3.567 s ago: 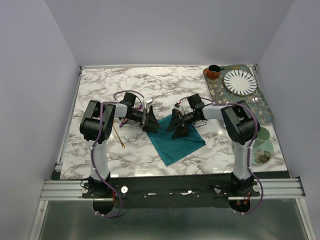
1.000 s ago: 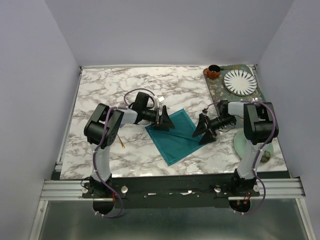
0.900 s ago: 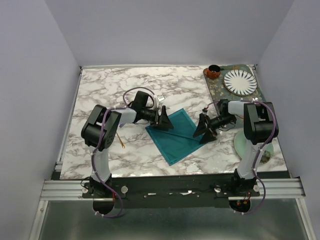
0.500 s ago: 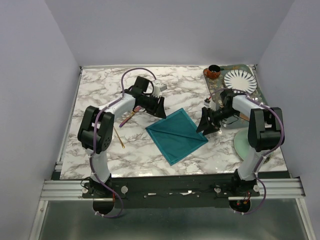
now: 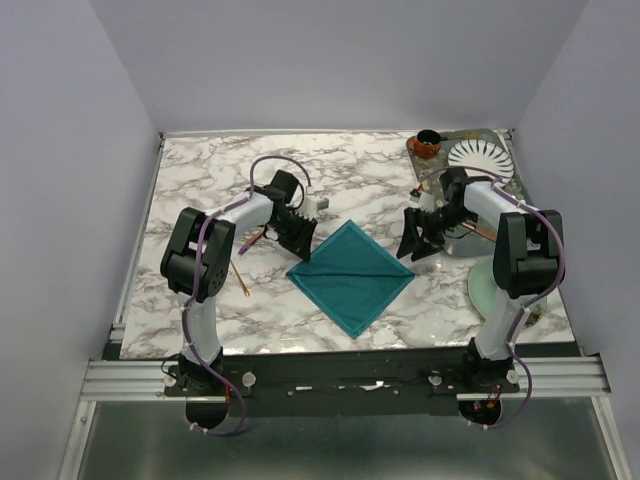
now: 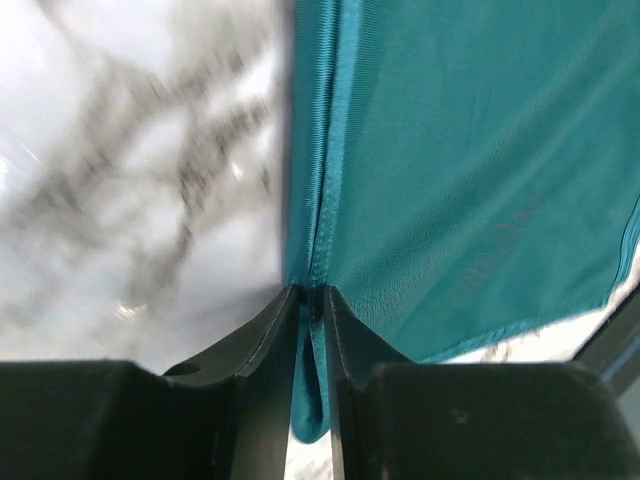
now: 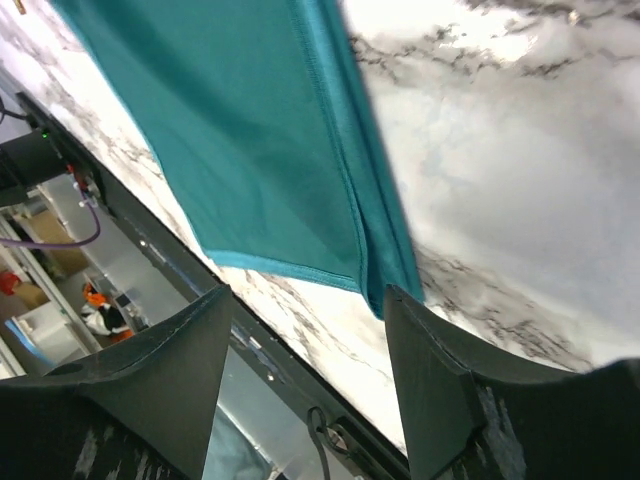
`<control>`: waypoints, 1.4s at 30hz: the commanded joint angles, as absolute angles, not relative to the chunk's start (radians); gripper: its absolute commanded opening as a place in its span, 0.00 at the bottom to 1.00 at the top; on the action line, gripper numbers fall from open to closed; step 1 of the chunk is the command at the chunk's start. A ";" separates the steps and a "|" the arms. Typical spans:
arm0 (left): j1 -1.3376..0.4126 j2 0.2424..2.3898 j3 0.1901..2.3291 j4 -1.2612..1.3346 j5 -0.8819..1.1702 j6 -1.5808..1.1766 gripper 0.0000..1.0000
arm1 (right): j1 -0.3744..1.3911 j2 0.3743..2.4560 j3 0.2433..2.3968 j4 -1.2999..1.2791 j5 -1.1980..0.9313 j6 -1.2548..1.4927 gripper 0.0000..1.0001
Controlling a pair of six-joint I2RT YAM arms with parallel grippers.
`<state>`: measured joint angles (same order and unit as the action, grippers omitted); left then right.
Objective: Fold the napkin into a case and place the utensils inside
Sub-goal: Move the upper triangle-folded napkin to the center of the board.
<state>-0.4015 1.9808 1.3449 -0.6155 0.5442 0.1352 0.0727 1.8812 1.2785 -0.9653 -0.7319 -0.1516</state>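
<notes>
The teal napkin (image 5: 350, 275) lies on the marble table as a flat diamond. My left gripper (image 5: 300, 240) is at its left corner. In the left wrist view this gripper (image 6: 310, 297) is shut on a pinched fold of the napkin (image 6: 470, 170). My right gripper (image 5: 411, 247) hovers at the right corner. Its jaws (image 7: 305, 300) stand open, and the napkin's corner (image 7: 385, 285) lies just beside the right fingertip (image 7: 410, 330). A thin gold utensil (image 5: 240, 277) lies left of the napkin, near the left arm. No case is formed.
A patterned placemat (image 5: 440, 180) at the back right carries a white striped plate (image 5: 480, 155) and a brown cup (image 5: 427, 143). A pale green saucer (image 5: 483, 290) sits under the right arm. The table's front edge runs close below the napkin.
The left gripper swung out toward the back and the right one to the right, then both came to the napkin's left and right corners. The left jaws closed on the cloth. The napkin now lies as a flatter diamond.
</notes>
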 commanded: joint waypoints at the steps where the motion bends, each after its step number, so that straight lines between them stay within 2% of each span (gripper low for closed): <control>1: -0.407 1.907 1.232 -0.771 0.532 0.204 0.28 | 0.072 1.930 1.344 -0.997 -0.693 -0.186 0.70; 5: -0.410 1.833 1.151 -0.839 0.561 0.250 0.29 | 0.072 1.957 1.373 -1.014 -0.692 -0.206 0.70; 8: -0.396 1.761 1.141 -0.842 0.598 0.314 0.46 | 0.072 1.968 1.381 -1.029 -0.693 -0.216 0.70; 9: -0.394 1.720 1.146 -0.810 0.600 0.351 0.56 | 0.072 1.967 1.379 -1.032 -0.695 -0.218 0.70; 13: -0.402 1.716 1.254 -0.763 0.656 0.532 0.65 | 0.072 1.947 1.358 -1.038 -0.703 -0.212 0.70; 14: -0.406 1.736 1.338 -0.768 0.679 0.567 0.65 | 0.071 1.944 1.353 -1.040 -0.713 -0.209 0.70; 20: -0.495 2.002 1.722 -0.894 0.768 0.782 0.65 | 0.060 1.908 1.306 -1.034 -0.761 -0.160 0.70; 29: -0.615 2.272 1.998 -0.894 0.766 0.809 0.57 | 0.009 1.893 1.247 -1.012 -0.773 -0.104 0.70; 37: -0.643 2.358 2.019 -0.908 0.675 0.825 0.55 | 0.009 1.894 1.233 -1.000 -0.767 -0.106 0.70; 42: -0.634 2.268 1.824 -0.919 0.626 0.865 0.50 | 0.008 1.913 1.259 -1.000 -0.768 -0.117 0.70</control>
